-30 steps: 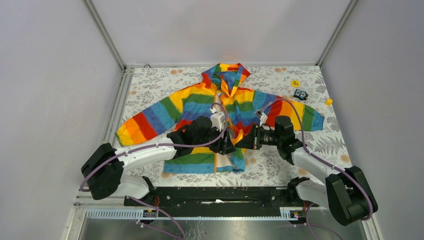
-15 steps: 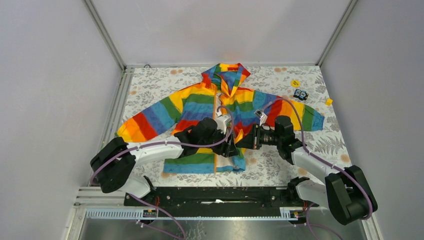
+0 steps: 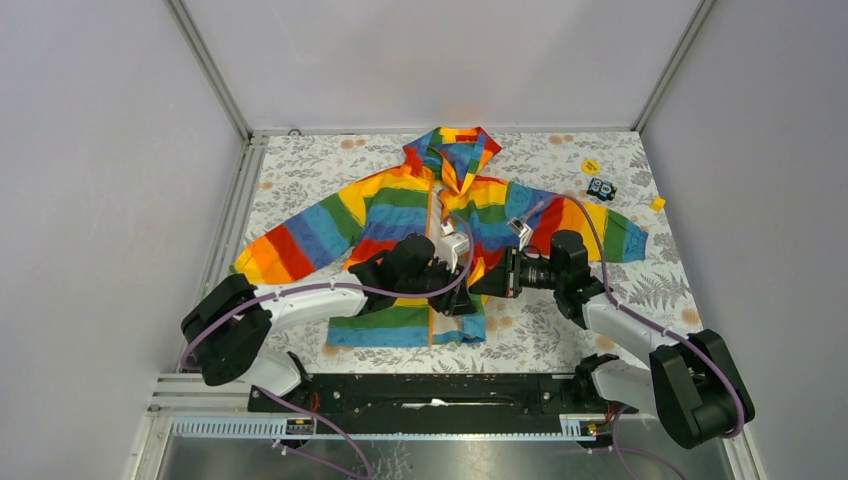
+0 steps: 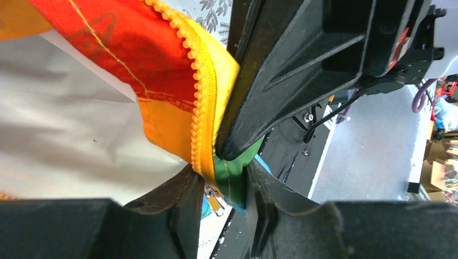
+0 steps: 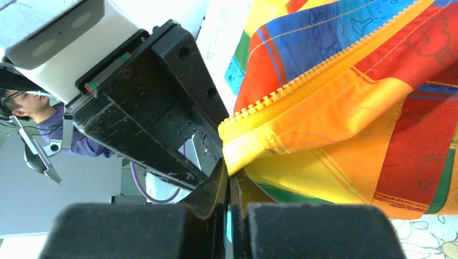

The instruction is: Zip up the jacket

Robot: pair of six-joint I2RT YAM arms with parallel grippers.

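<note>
top view, nearest you: the jacket lies flat on the floral tablecloth. its hem is toward the arm bases, its hood at the far side, and its sleeves are spread left and right.

just above the hem, both arms meet at the centre front. the right gripper is pressed together on the lower edge of a front panel, with a thin sliver of cloth between its pads. yellow and orange fabric rises from it.

the left gripper is set narrow around the same edge, just beside the right one. one finger touches the orange zipper teeth and the other rests against green cloth, so the edge fills the gap. it reads as a pinch, though you cannot tell how firm. a small metal piece low in the gap may be the slider. white lining shows beside the teeth.

the step in hand looks like securing the zipper's bottom end so its halves can be joined. hold the cloth taut with the right gripper. seat the left close on the teeth, not on loose fabric. mind the two grippers, which are almost touching.

farther off, toward the far right corner, lie a yellow tag, a blue-and-black item and a yellow block. all three are apart from the jacket.
</note>
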